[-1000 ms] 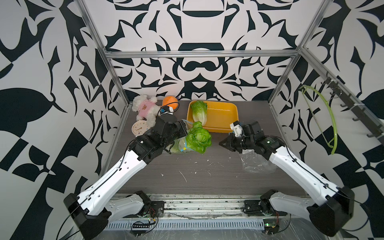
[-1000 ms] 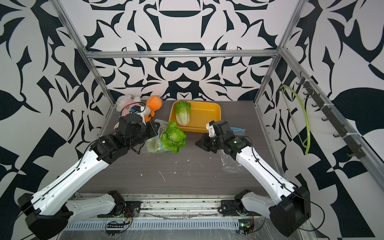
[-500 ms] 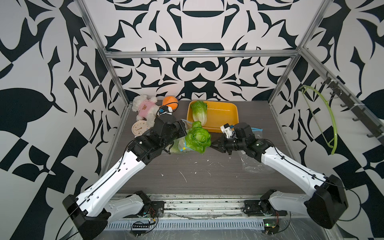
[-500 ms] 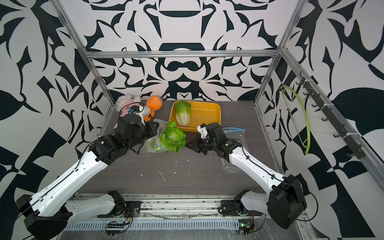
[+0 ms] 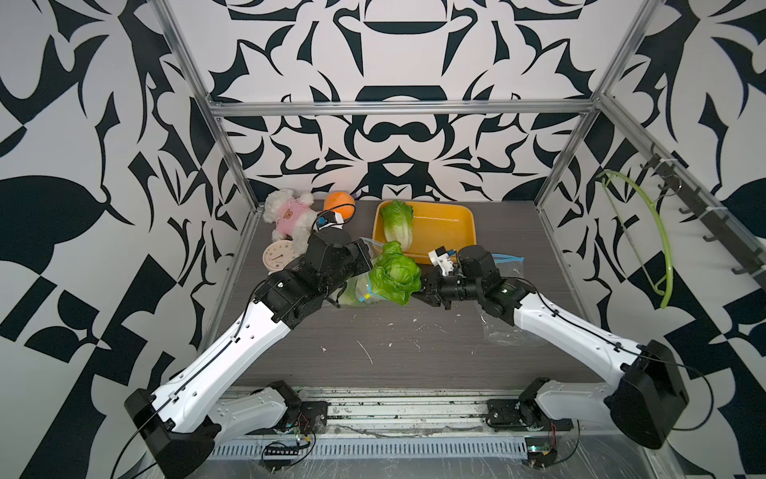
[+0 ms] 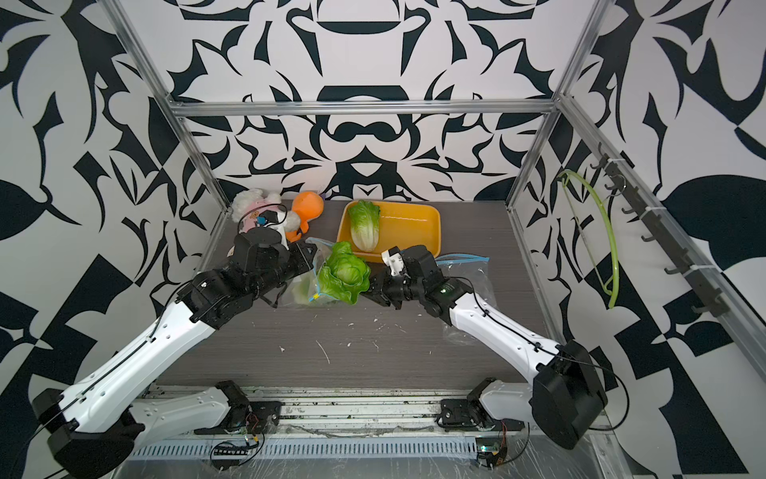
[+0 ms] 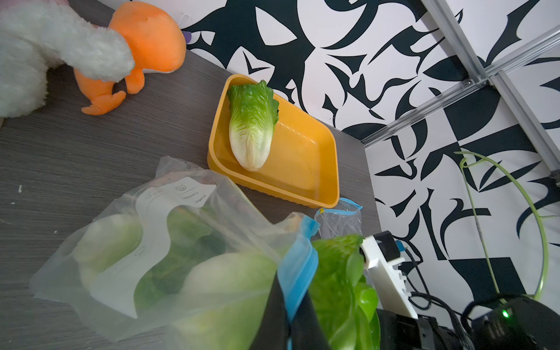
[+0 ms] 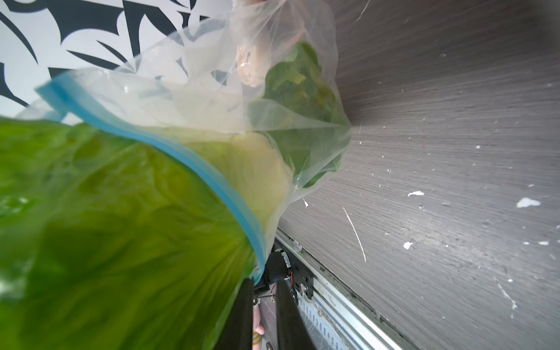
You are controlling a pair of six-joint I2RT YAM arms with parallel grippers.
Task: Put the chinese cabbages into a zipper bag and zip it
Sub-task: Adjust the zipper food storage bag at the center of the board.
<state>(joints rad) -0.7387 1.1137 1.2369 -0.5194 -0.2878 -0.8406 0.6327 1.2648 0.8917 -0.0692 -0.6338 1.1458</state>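
**Bagging stage, second of three heads.** The left gripper (image 7: 289,306) was pressed together on the blue zipper strip (image 8: 194,160) of the clear zipper bag (image 7: 121,242). It held the mouth raised while the bag's body rested on the grey table (image 5: 414,352).

One chinese cabbage (image 7: 106,239) lay wholly inside, toward the bag's closed end. A second cabbage (image 5: 396,273) sat lodged in the mouth. Its pale base was past the strip, and its crinkly green top stood outside, as both top views showed.

The right gripper (image 8: 263,300) was just beside that leafy top, at the rim. In the right wrist view its fingers stood slightly apart with nothing visible between them, so it appeared to hold nothing.

The third cabbage (image 5: 397,224) lay in the yellow tray (image 5: 443,232) behind the bag, untouched. A spare bag (image 6: 464,265) lay flat on the table under the right arm.

**Judged step:** seating the second head. The next move would call for the right gripper to push the green top fully past the strip, with the left holding the mouth open and raised. The soft film could fold, or the head could slide back out if the rim sagged. The tray head would follow, and zipping would come last.
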